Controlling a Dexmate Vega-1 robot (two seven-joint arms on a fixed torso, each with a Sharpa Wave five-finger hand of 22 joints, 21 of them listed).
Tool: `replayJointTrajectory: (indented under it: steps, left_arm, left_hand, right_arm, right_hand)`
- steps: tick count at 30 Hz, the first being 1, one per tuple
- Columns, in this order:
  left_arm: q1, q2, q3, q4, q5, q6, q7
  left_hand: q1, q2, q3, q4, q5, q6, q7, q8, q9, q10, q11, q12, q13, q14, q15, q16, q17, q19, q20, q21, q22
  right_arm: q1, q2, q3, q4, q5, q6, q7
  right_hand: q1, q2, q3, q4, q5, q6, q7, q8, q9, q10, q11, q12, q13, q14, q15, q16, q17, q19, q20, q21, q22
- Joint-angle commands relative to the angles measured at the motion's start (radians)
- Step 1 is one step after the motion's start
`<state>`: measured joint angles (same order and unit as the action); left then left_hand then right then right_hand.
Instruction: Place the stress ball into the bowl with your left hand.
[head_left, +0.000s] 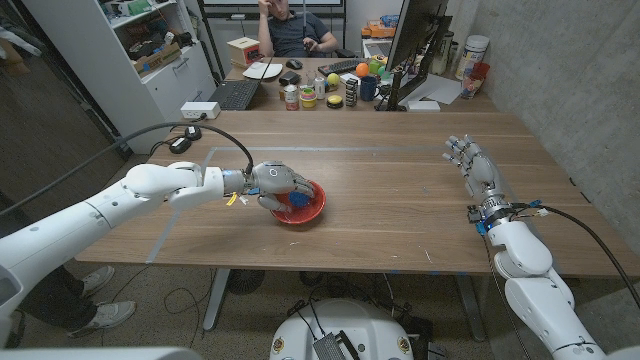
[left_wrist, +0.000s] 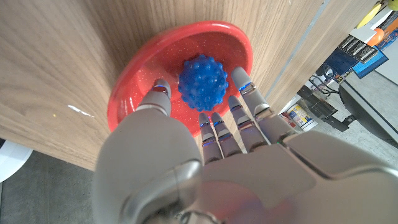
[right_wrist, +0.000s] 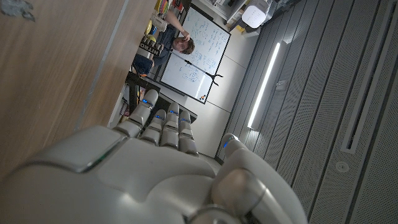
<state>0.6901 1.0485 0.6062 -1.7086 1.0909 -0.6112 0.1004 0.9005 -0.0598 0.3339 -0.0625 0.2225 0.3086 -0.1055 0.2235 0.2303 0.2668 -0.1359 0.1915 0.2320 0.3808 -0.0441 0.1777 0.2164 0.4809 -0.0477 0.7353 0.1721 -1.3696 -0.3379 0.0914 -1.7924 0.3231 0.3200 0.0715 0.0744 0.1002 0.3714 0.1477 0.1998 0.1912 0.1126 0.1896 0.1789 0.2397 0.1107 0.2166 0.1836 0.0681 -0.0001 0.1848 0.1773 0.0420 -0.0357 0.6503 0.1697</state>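
Left wrist view puts the grey left hand (left_wrist: 205, 155) over the shallow red glossy bowl (left_wrist: 134, 81), fingers spread around the blue spiky rubber stress ball (left_wrist: 203, 84), which sits on the bowl's floor; whether any fingertip touches it I cannot tell. The ball looks light and soft, its nubs giving grip, so it should squash rather than slip; opposite sides are the place to hold. Beyond the bowl, above the wooden table (head_left: 400, 150), the right hand (head_left: 474, 165) waits with fingers apart, holding nothing.

One blue stress ball (left_wrist: 201, 84), one red bowl (left_wrist: 149, 56), two robot hands, one wooden table (head_left: 400, 180).
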Motion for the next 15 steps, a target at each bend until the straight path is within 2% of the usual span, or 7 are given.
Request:
replayJointTrajectory:
  steps: [1, 6, 10, 15]
  left_arm:
    - [0.002, 0.006, -0.015, -0.004, -0.018, 0.002, 0.006]
    - [0.006, 0.011, -0.025, -0.008, -0.020, 0.000, 0.022]
    - [0.011, 0.013, -0.034, -0.010, -0.027, 0.001, 0.034]
    - [0.015, 0.016, -0.044, -0.008, -0.036, -0.006, 0.055]
  left_hand:
    - [-0.022, -0.007, -0.016, 0.004, 0.012, -0.006, 0.004, 0.000, 0.001, -0.009, 0.001, 0.006, 0.001, -0.015, -0.114, 0.005, 0.002, -0.006, -0.035, -0.011, 0.002]
    - [-0.042, -0.015, -0.031, 0.013, 0.015, -0.003, 0.001, 0.004, 0.000, -0.015, 0.005, 0.008, -0.001, -0.024, -0.109, 0.006, 0.001, -0.018, -0.029, -0.020, 0.002]
    - [-0.052, -0.019, -0.040, 0.018, 0.018, -0.002, 0.001, 0.005, 0.000, -0.016, 0.006, 0.011, -0.002, -0.026, -0.107, 0.008, 0.000, -0.022, -0.009, -0.025, 0.002]
    - [-0.060, -0.024, -0.048, 0.021, 0.022, 0.002, 0.003, 0.008, 0.000, -0.010, 0.008, 0.015, -0.003, -0.024, -0.109, 0.010, -0.001, -0.024, -0.006, -0.030, 0.001]
  right_arm:
    - [0.014, -0.002, -0.006, 0.014, 0.003, 0.001, 0.001]
    - [0.018, -0.002, -0.009, 0.020, 0.004, 0.003, 0.002]
    - [0.019, -0.004, -0.011, 0.020, 0.003, 0.002, 0.002]
    - [0.019, -0.006, -0.012, 0.018, 0.002, -0.001, -0.002]
  right_hand:
    - [-0.008, 0.030, 0.006, -0.003, 0.005, 0.009, -0.003, -0.001, 0.002, 0.009, -0.005, -0.001, 0.002, 0.005, -0.002, -0.002, 0.000, 0.011, -0.047, -0.004, 0.004]
    - [-0.009, 0.030, 0.006, -0.002, 0.005, 0.010, -0.003, -0.001, 0.002, 0.009, -0.005, -0.001, 0.002, 0.005, -0.002, -0.002, 0.000, 0.011, -0.047, -0.005, 0.004]
    - [-0.009, 0.030, 0.006, -0.002, 0.005, 0.010, -0.002, -0.001, 0.002, 0.009, -0.004, -0.001, 0.002, 0.004, -0.002, -0.002, 0.000, 0.011, -0.047, -0.006, 0.004]
    - [-0.010, 0.029, 0.005, -0.002, 0.005, 0.011, -0.001, -0.001, 0.002, 0.009, -0.006, -0.001, 0.002, 0.005, -0.001, -0.002, 0.001, 0.012, -0.047, -0.008, 0.004]
